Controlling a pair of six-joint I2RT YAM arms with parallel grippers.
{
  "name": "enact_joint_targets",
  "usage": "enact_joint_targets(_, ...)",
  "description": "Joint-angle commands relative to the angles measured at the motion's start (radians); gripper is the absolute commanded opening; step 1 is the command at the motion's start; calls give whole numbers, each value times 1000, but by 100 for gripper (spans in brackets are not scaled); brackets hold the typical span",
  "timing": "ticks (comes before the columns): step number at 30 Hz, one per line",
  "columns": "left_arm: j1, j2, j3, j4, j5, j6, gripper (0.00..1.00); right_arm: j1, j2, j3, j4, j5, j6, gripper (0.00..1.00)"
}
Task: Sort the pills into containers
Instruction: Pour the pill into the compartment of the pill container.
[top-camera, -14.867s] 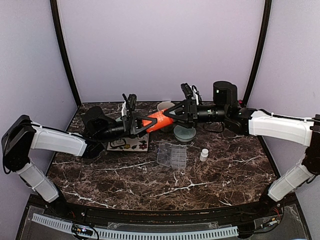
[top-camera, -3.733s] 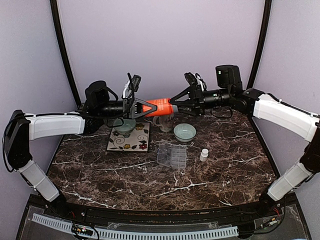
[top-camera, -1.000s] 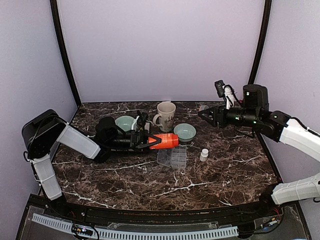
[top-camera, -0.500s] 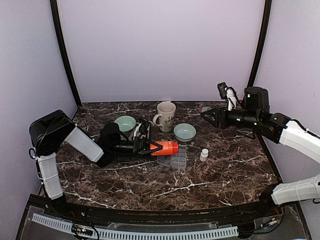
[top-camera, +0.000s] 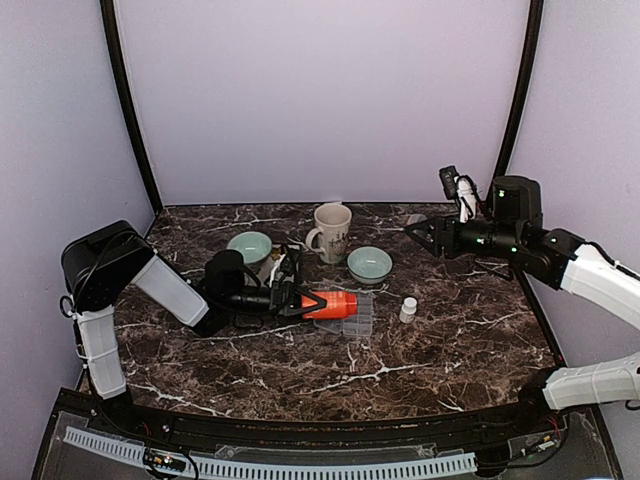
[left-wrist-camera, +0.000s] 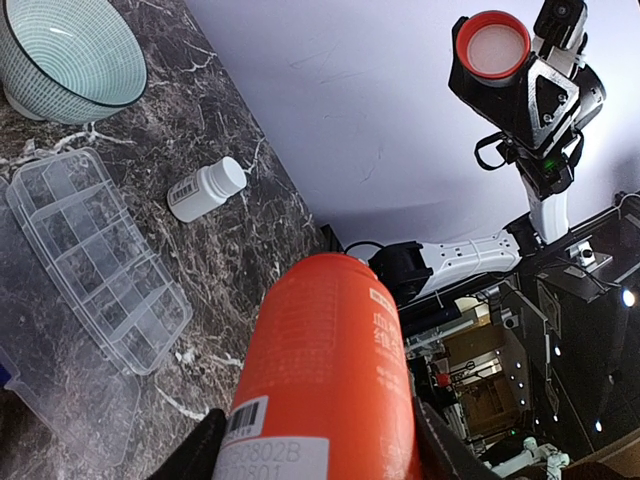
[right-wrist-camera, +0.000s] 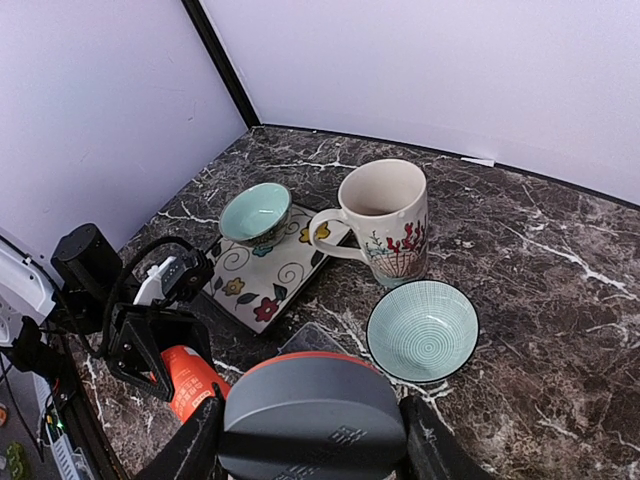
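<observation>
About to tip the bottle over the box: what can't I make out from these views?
- Pills: none visible in any view; the orange bottle is opaque and its mouth faces away from the left wrist camera.
- Pill box: in the top view its compartments are too small to check, and the bottle covers its left part.
- Small white bottle: label too small to read.

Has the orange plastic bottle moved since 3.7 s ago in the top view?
Yes. The orange plastic bottle has come down and nearer: from the rim of the cream ceramic mug to over the clear plastic pill box, in the left gripper.
</observation>
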Motion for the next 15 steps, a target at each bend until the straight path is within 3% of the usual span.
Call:
enact_joint_targets(1,-5,-9,-2,-27,2,55,0,-12,-22,-15,44,-9,1,4)
enact_joint_targets(15,-5,-7,23,-156,4,136,0,-19,-34,-24,37,-12,1,3)
